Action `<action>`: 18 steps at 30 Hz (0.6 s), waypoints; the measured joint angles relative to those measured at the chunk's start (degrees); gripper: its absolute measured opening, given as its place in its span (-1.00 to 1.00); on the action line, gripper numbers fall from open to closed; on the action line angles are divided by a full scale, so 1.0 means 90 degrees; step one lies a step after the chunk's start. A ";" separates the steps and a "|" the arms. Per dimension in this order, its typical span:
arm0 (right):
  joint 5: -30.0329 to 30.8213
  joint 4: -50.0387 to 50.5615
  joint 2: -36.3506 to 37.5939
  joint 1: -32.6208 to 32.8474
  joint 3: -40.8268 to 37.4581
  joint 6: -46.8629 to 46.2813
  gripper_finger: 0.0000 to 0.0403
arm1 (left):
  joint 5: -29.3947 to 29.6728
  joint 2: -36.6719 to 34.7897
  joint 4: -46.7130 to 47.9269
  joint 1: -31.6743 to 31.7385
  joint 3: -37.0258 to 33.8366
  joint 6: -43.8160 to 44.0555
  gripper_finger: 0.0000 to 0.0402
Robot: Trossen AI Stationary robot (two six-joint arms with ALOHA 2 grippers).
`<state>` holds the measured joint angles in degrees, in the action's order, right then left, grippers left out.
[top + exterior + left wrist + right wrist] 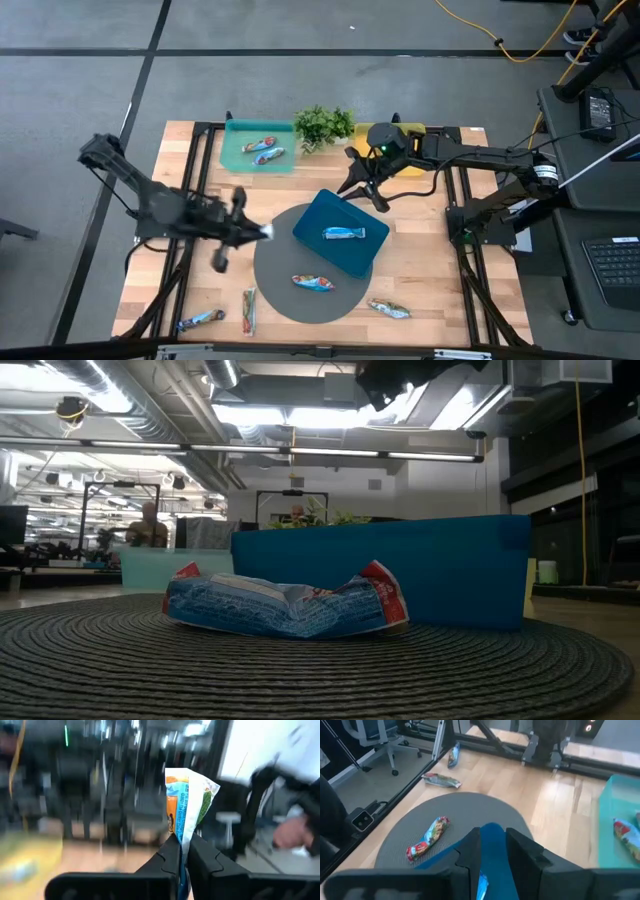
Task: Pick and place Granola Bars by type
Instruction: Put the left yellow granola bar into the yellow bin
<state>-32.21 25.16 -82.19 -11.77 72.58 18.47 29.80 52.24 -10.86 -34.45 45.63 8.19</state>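
My left gripper (256, 232) hangs above the table's left part, beside the grey round mat (290, 300), shut on a granola bar with orange-green print (189, 795). My right gripper (372, 195) hovers over the far edge of the blue tray (345, 255), fingers slightly apart with nothing between them (492, 832). One bar (342, 234) lies in the blue tray and another (312, 283) lies flat on the mat. Two bars (264, 150) lie in the green tray (232, 160). Loose bars lie on the wood at the near edge (198, 320), (250, 308), (388, 309). My left gripper pinches one end of the orange-green bar (182, 837) between its two fingers. The fingers come level, pointing toward the table's right. The rest of the wrapper sticks out past the fingertips, and the bar is lifted clear of the table.
A small green plant (323, 125) stands at the far edge between the green tray and a yellow tray (412, 165), which my right arm partly covers. In the low view the blue tray (400, 570) stands behind the bar on the mat (285, 605). A person shows in the room behind.
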 joint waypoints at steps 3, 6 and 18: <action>-0.0012 -0.0203 0.0000 0.0000 0.0000 0.0045 -0.54 | 0.0020 -0.0328 -0.0703 -0.0190 0.0000 -0.0961 -0.97; 0.0046 -0.0436 0.0000 0.0002 0.0000 0.0124 -0.54 | -0.0191 -0.0578 -0.1050 -0.0339 0.0000 -0.1439 -0.96; 0.0692 -0.1944 0.0000 0.0000 0.0002 -0.0297 -0.54 | -0.0613 -0.0924 -0.2057 -0.0475 0.0000 -0.3302 -0.96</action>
<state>-25.98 7.66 -82.19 -11.77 72.60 15.80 24.28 43.92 -29.37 -38.73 45.63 -21.53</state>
